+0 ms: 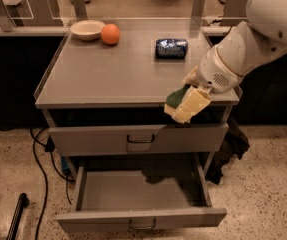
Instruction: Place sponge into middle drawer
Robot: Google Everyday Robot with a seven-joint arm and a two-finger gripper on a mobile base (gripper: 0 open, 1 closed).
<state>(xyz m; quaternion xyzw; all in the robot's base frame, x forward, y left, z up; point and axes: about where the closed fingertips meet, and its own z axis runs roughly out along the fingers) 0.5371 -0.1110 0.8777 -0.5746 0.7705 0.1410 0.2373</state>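
The sponge (185, 104), dark green face on pale yellow foam, hangs tilted in my gripper (193, 96) at the front right edge of the cabinet top, over the upper drawer front. My gripper is shut on the sponge, with the white arm reaching in from the upper right. The middle drawer (140, 218), wide and grey with a small dark loop handle, is pulled open below, and its inside shows bare. The sponge is above its right half.
The grey cabinet top (113, 74) holds a shiny blue snack packet (171, 48), an orange (110, 34) and a white bowl (87, 29) at the back. The upper drawer front (138, 139) is closed. Black cables (40, 164) lie on the speckled floor at the left.
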